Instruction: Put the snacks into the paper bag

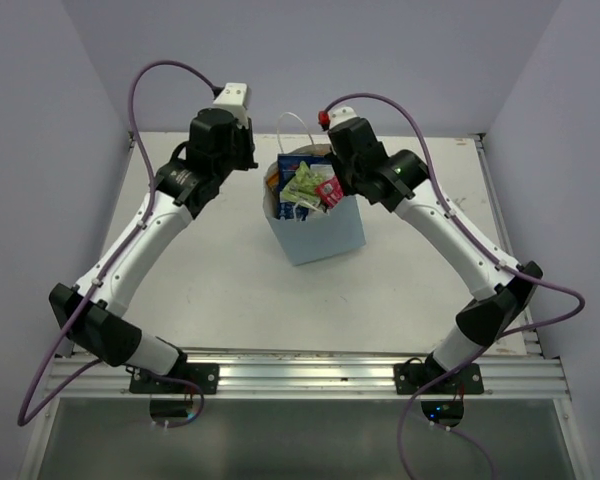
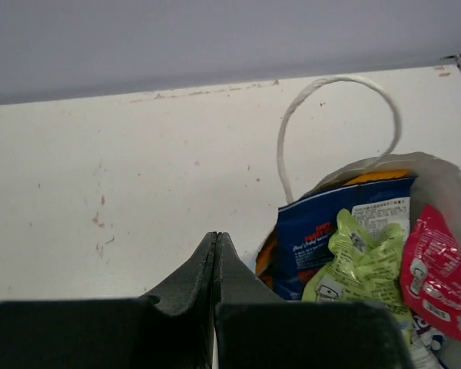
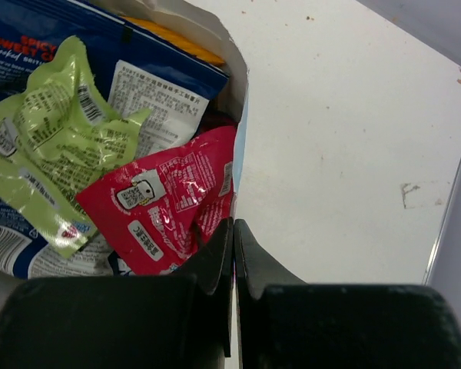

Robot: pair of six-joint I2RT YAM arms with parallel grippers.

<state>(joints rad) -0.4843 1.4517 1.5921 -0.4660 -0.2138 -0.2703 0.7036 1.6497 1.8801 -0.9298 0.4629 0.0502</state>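
Note:
The light blue paper bag [image 1: 320, 235] stands upright at the table's middle, with a loop handle [image 2: 338, 81] rising at its back. Inside it I see a blue-white packet [image 2: 330, 231], a green sachet [image 3: 54, 131], a pink-red sachet [image 3: 165, 200] and an orange chip bag's edge [image 3: 169, 34]. Other packets are hidden. My left gripper [image 2: 216, 237] is shut and empty, just left of the bag's rim [image 1: 250, 158]. My right gripper [image 3: 233, 223] is shut, its tips right at the bag's right rim [image 3: 234, 100] beside the pink-red sachet. I cannot tell if they touch it.
The white table [image 1: 210, 270] is enclosed by pale walls at the back and both sides. An aluminium rail [image 1: 310, 375] runs along the near edge, with both arm bases on it. Purple cables loop off each arm.

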